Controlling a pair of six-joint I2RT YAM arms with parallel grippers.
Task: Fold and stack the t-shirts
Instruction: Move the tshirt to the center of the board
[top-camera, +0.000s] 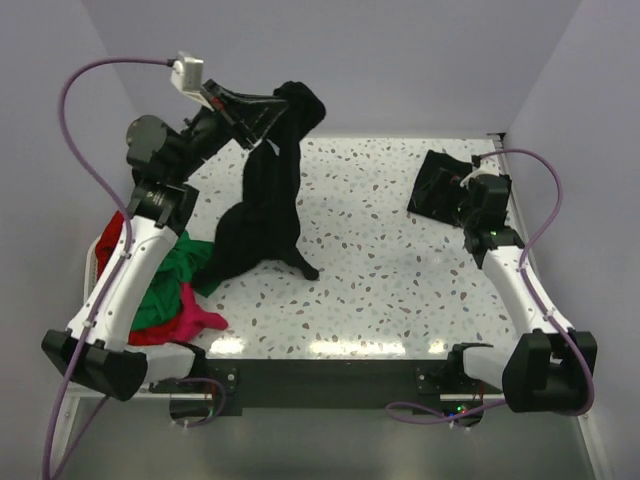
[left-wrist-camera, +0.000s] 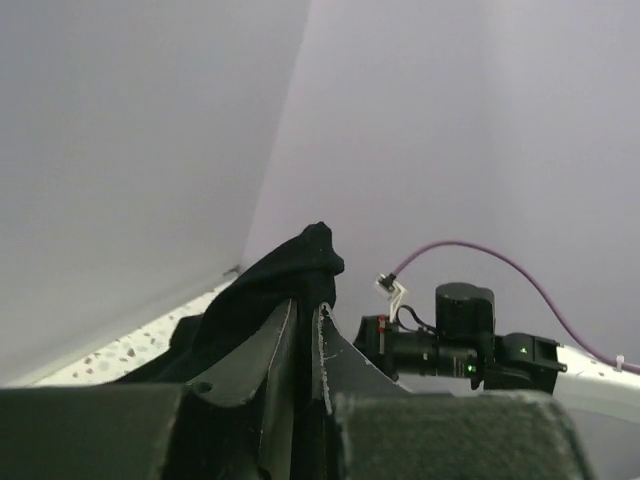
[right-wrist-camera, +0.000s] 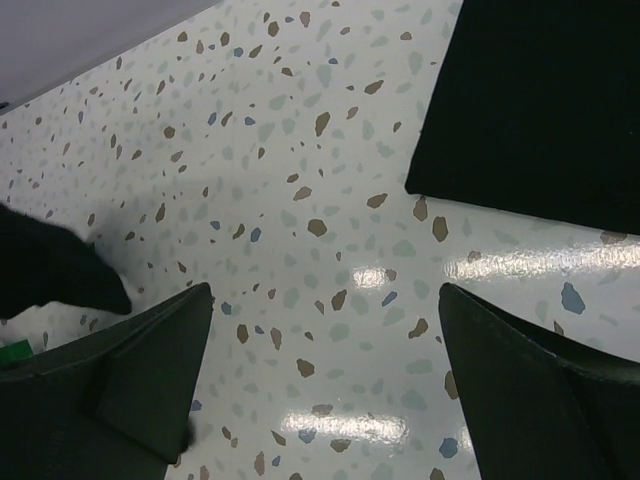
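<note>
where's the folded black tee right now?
Top view: the folded black tee lies flat at the far right of the table, right next to the open right hand; in the right wrist view it fills the upper right corner.

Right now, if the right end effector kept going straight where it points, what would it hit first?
Probably the bare speckled tabletop: the open right end effector frames only that, the folded black t-shirt lying aside.

The hanging shirt (top-camera: 265, 205) is plain matte black, and so is the folded shirt (top-camera: 440, 185). The green shirt (top-camera: 180, 260) is bright, the red shirt (top-camera: 109, 240) and magenta shirt (top-camera: 196, 318) are solid. The table (top-camera: 380, 270) is white with brown, grey and blue speckles. The walls (top-camera: 400, 60) are pale lilac and the cable (left-wrist-camera: 470, 244) is purple.
</note>
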